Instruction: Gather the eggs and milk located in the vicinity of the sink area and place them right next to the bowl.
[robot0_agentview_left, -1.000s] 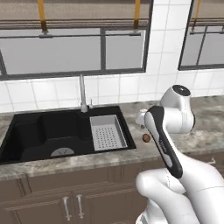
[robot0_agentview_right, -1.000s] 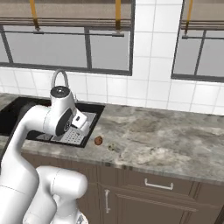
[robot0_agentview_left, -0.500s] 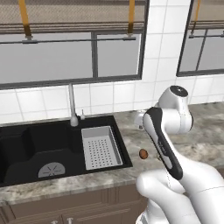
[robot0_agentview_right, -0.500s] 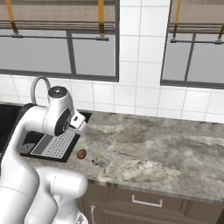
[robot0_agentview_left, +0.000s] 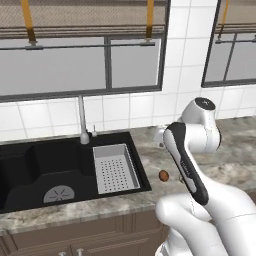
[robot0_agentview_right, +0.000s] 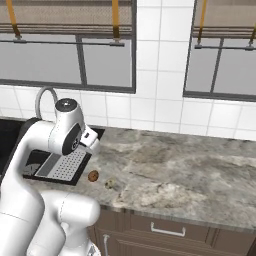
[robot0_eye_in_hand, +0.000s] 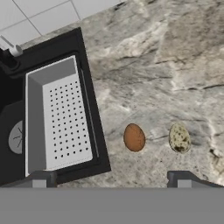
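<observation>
A small brown egg (robot0_eye_in_hand: 134, 137) lies on the marble counter just right of the black sink (robot0_eye_in_hand: 89, 127). It also shows as the egg (robot0_agentview_left: 163, 175) beside the arm and the egg (robot0_agentview_right: 93, 176) near the counter's front edge. My gripper (robot0_eye_in_hand: 111, 181) hangs above the counter and looks down, open, with nothing between its fingertips (robot0_eye_in_hand: 40, 179). The brown egg lies ahead of the gap between them. The grey perforated tray (robot0_eye_in_hand: 59, 116) sits in the sink's right basin. The milk and the bowl are out of view.
A pale speckled egg (robot0_eye_in_hand: 179, 138) lies right of the brown one, also seen as the speckled egg (robot0_agentview_right: 110, 184). The slim silver faucet (robot0_agentview_left: 81, 120) stands behind the sink. Marble counter (robot0_agentview_right: 190, 170) stretches to the right, with tiled wall and windows behind.
The whole picture has shifted and grown in both base views, so the base has driven closer to the counter. The egg has stayed put and the gripper has stayed open.
</observation>
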